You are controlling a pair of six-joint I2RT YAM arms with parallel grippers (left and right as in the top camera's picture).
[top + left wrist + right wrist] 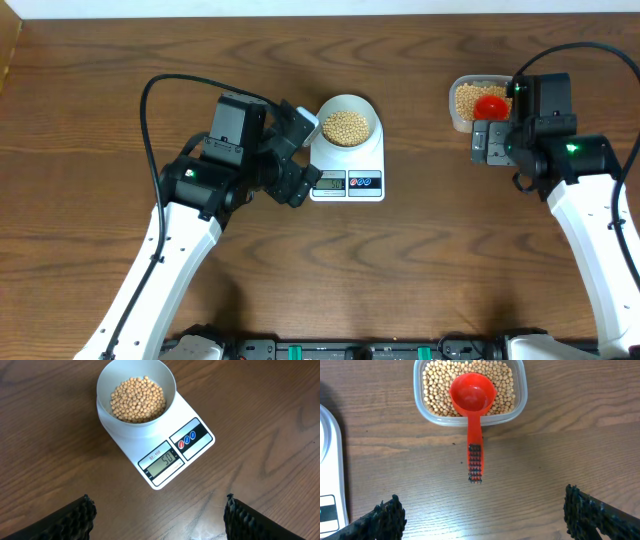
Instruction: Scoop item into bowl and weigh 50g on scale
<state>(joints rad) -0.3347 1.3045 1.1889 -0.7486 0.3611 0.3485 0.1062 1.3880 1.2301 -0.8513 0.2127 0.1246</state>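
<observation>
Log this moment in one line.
left end effector open; right end effector open; pale round bowl of tan beans on white scale; display 50; red scoop in clear plastic tub

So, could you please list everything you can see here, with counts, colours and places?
scale: one, white, mid-table, display reads 50
bowl: one, pale white, on the scale
tub: one, clear, robot's right side of the table
beans: many, pale tan, some in the bowl, more in the tub
scoop: one, red, cup on the tub's beans, handle out over the rim
table: one, brown wood, under everything
left gripper: one, black, open, empty, by the scale
right gripper: one, black, open, empty, near the scoop handle
</observation>
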